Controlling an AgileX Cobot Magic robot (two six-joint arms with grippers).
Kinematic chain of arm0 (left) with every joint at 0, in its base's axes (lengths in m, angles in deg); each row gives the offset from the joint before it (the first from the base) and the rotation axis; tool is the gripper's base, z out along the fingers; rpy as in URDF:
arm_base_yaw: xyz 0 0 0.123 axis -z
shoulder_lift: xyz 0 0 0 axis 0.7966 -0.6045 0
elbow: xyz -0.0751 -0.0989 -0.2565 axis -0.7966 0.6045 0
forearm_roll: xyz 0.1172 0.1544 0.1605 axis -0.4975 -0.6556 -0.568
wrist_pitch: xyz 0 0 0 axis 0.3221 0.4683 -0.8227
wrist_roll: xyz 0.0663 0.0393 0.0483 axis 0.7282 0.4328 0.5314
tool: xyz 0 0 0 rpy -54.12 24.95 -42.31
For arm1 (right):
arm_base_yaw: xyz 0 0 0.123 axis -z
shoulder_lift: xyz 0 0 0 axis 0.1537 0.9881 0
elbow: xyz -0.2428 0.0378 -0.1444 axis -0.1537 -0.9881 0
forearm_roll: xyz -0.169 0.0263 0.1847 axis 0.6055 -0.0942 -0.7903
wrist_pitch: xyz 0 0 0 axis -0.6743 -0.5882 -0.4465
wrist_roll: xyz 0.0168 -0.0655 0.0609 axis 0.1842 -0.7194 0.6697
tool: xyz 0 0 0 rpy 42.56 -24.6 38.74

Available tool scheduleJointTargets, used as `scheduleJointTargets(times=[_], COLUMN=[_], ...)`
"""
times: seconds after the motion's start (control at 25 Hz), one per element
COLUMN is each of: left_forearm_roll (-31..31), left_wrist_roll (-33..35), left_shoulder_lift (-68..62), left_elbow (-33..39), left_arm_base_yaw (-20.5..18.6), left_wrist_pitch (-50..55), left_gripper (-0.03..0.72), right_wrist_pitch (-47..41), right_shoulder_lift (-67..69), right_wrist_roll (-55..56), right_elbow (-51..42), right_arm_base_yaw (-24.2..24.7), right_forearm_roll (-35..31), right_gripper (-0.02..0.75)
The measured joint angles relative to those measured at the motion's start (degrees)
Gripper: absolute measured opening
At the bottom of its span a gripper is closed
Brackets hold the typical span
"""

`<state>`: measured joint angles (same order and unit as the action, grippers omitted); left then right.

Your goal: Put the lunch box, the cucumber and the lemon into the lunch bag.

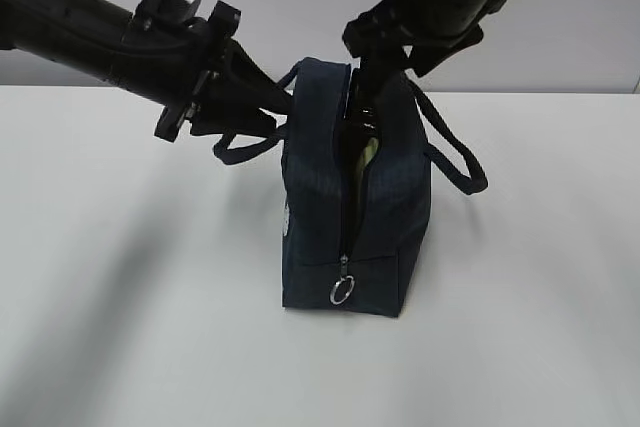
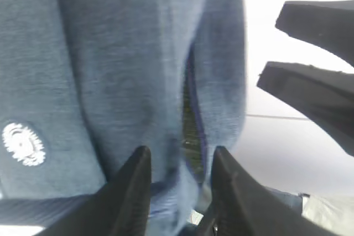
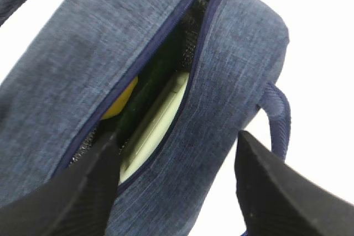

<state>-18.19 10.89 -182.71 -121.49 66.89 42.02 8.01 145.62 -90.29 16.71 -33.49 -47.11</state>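
Observation:
The navy lunch bag [image 1: 320, 197] stands upright mid-table with its top zipper open and the ring pull [image 1: 342, 290] low on the near end. In the right wrist view the lemon [image 3: 123, 100], the dark cucumber [image 3: 160, 78] and the pale green lid of the lunch box [image 3: 157, 117] lie inside the bag [image 3: 83, 64]. My left gripper [image 1: 283, 107] is part open at the fabric of the bag's left top edge [image 2: 180, 156]. My right gripper [image 1: 362, 97] is open; both fingers are above the bag.
The bag's two loop handles hang out to the left [image 1: 245, 152] and right [image 1: 455, 162]. The white table [image 1: 120, 327] surrounds the bag. The right gripper's fingers [image 2: 318, 89] show in the left wrist view.

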Motion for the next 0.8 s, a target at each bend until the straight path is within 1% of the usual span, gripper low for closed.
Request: scheduleJointTargets(times=[0.16, 0.32, 0.48, 0.68, 0.8], left_forearm_roll=[-1.52, -5.41, -11.38, -20.24, -25.25], left_wrist_roll=[0.0, -1.23, -4.5, -9.64, -12.37], left_shoulder_lift=[0.0, 0.3, 0.35, 0.67, 2.44], left_elbow=[-4.13, -8.46, -12.19, -18.1, -19.61], left_arm_base_yaw=[0.0, 0.0, 0.0, 0.0, 0.03], left_wrist_pitch=[2.59, 4.84, 7.43, 8.6, 8.92], left_gripper=[0.253, 0.254, 0.255, 0.255, 0.255], right_wrist_pitch=[-0.34, -0.95, -1.58, -5.01, -7.58], right_shoulder_lift=[-2.65, -5.7, -8.82, -11.26, -11.98], right_wrist_roll=[0.09, 0.09, 0.09, 0.09, 0.09], right_elbow=[0.0, 0.0, 0.0, 0.0, 0.0], right_arm_base_yaw=[0.0, 0.0, 0.0, 0.0, 0.0], right_forearm_roll=[0.33, 0.33, 0.33, 0.33, 0.63], right_gripper=[0.484, 0.484, 0.483, 0.482, 0.48])
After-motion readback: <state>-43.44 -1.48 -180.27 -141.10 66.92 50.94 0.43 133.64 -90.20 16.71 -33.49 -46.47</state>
